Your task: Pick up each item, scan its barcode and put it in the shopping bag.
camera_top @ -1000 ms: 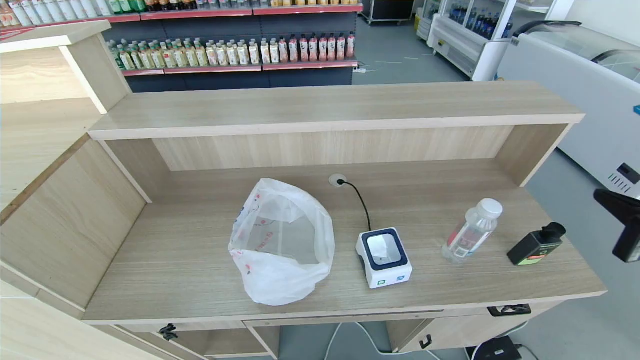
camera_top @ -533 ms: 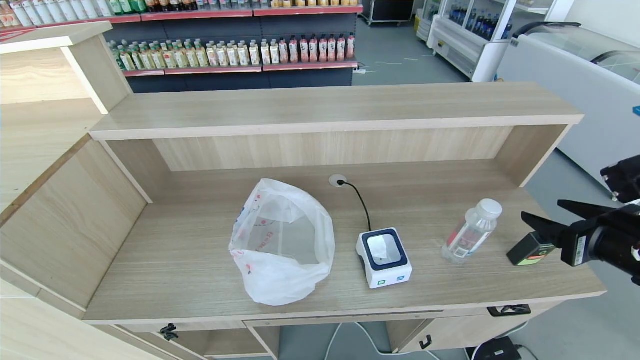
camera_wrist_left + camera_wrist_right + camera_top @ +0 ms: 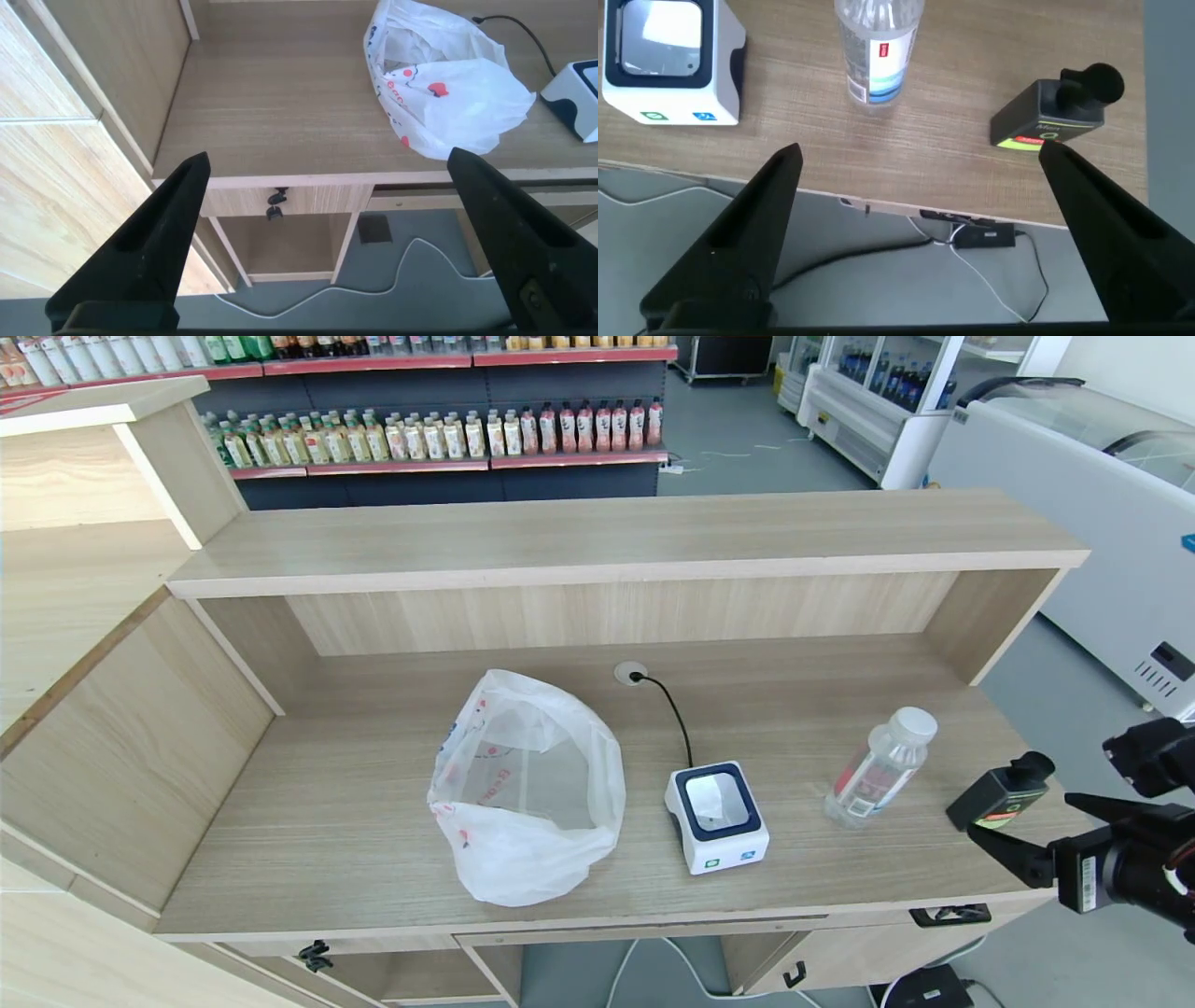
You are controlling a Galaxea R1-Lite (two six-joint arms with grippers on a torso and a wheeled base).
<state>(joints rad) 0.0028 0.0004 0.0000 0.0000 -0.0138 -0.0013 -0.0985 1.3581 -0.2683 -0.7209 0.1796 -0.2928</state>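
Observation:
A white plastic shopping bag lies open on the wooden counter, left of the white barcode scanner. A clear water bottle stands right of the scanner. Farther right, near the counter's end, lies a black bottle with a green and red label. My right gripper is open just in front of this black bottle, at the counter's front right edge, holding nothing. From the right wrist, the right gripper faces the water bottle, the black bottle and the scanner. My left gripper is open, off the counter's front left, with the bag beyond it.
A raised shelf runs along the counter's back, with wooden side panels at both ends. The scanner's black cable leads to a hole at the back. Bare counter lies left of the bag. A freezer stands to the right.
My right gripper has come in from the right edge, first up at the black bottle's cap, then lower toward the counter's front edge. The items on the counter have not moved.

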